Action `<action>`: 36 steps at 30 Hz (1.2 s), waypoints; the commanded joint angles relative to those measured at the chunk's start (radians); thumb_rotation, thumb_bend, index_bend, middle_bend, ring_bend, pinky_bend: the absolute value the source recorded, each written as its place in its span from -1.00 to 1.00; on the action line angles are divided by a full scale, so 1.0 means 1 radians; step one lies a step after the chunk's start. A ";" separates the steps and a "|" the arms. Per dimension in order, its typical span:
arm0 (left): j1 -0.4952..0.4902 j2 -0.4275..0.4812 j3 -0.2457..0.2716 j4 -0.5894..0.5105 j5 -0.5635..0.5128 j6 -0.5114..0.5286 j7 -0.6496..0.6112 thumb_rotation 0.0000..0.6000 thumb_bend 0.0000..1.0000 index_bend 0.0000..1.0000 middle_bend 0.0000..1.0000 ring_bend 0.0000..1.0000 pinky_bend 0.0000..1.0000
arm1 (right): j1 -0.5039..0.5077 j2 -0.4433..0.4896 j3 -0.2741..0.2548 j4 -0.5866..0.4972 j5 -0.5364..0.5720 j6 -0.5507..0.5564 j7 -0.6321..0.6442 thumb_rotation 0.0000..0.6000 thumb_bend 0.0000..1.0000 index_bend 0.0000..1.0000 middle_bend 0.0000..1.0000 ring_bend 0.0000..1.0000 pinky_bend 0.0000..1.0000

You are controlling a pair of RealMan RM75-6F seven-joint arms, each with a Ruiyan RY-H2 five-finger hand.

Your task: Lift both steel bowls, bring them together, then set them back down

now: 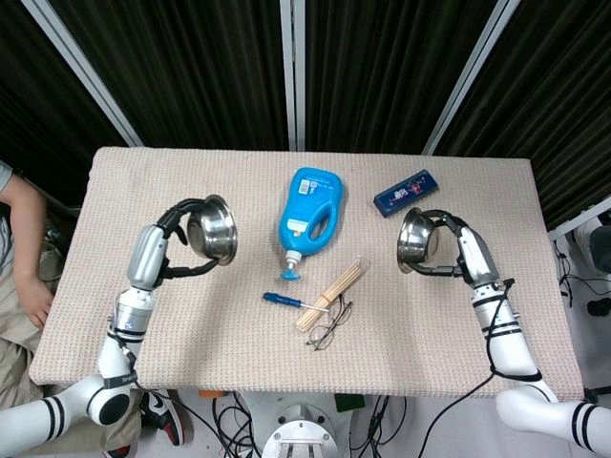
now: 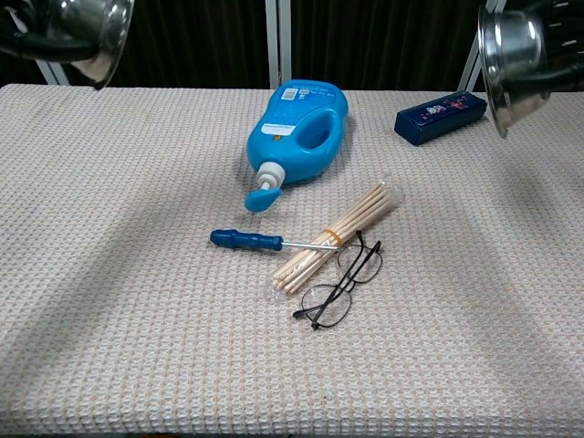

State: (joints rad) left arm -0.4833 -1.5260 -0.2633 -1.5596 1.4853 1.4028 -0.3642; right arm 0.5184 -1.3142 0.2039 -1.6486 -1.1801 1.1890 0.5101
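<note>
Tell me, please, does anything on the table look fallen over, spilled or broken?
The blue bottle lies on its side near mid-table, nozzle toward the screwdriver; no spill shows. The glasses lie against the bundle of sticks. Nothing looks broken.

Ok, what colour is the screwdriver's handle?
Dark blue; the screwdriver lies beside the stick bundle, clearest in the chest view.

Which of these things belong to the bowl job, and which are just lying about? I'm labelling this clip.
Part of the job:
left bowl, held up by the left hand
right bowl, held up by the right hand

Lying about on the table:
blue bottle
dark blue box
screwdriver
bundle of sticks
glasses
</note>
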 commanded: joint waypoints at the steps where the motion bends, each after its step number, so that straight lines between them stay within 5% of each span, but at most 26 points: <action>1: -0.055 -0.104 -0.041 0.023 0.068 0.068 -0.037 1.00 -0.67 0.21 0.23 -0.10 0.19 | 0.008 -0.155 0.108 0.102 -0.157 -0.032 0.590 1.00 -0.85 0.35 0.04 -0.28 -0.63; 13: -0.169 -0.269 -0.077 0.108 0.074 0.054 -0.009 1.00 -0.66 0.21 0.24 -0.10 0.19 | 0.135 -0.235 0.127 0.167 -0.308 -0.127 1.063 1.00 -0.79 0.38 0.07 -0.25 -0.61; 27: -0.256 -0.330 -0.098 0.130 0.082 0.032 0.007 1.00 -0.66 0.23 0.26 -0.10 0.19 | 0.275 -0.319 0.167 0.223 -0.253 -0.224 1.013 1.00 -0.72 0.38 0.07 -0.25 -0.59; 36: -0.234 -0.297 -0.098 0.117 0.067 0.064 0.002 1.00 -0.65 0.23 0.26 -0.10 0.19 | 0.225 -0.272 0.154 0.200 -0.264 -0.152 1.074 1.00 -0.69 0.38 0.07 -0.25 -0.59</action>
State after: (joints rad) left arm -0.7191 -1.8242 -0.3605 -1.4417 1.5535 1.4652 -0.3610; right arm 0.7539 -1.5964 0.3610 -1.4438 -1.4403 1.0244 1.5722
